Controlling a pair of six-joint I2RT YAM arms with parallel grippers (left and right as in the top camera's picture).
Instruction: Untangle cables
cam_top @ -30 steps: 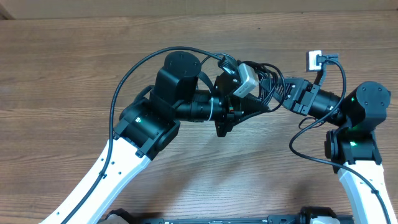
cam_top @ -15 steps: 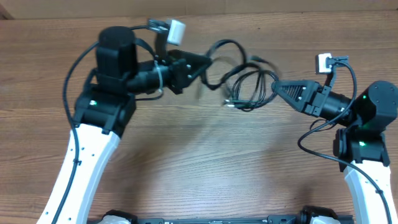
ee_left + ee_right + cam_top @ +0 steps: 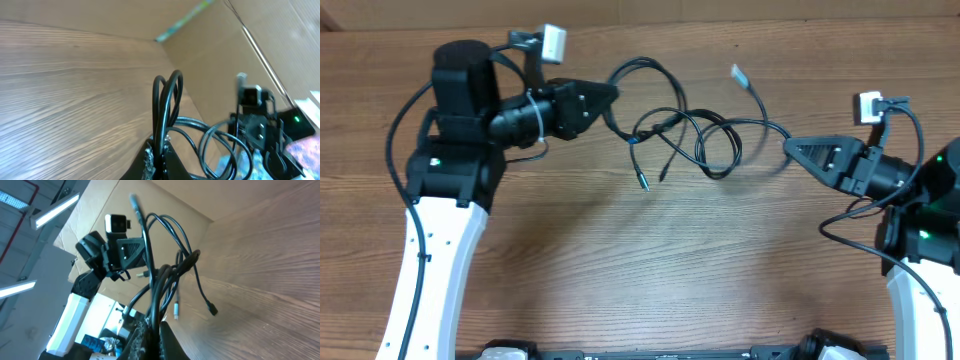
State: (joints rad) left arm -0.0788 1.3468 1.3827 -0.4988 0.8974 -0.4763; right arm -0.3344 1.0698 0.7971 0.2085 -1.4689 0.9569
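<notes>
The cables (image 3: 660, 124) hang as loose black loops stretched between my two grippers over the wooden table (image 3: 620, 270). My left gripper (image 3: 613, 93) is shut on a strand at the left end. My right gripper (image 3: 788, 147) is shut on a strand at the right end. Two small plug ends (image 3: 642, 183) dangle below the loops, and a third plug (image 3: 738, 72) points to the back. In the left wrist view the gripper (image 3: 159, 150) pinches a doubled loop of cable (image 3: 167, 97). In the right wrist view the gripper (image 3: 154, 327) clamps several strands (image 3: 165, 275).
A cardboard wall (image 3: 720, 10) runs along the table's far edge. Each arm carries its own thicker black lead (image 3: 400, 140) and a white wrist camera block (image 3: 553, 42). The opposite arm (image 3: 120, 245) shows in each wrist view.
Both arms have drawn apart, the left one leftwards and the right one rightwards. The tight bundle between them has spread into long loose loops.
</notes>
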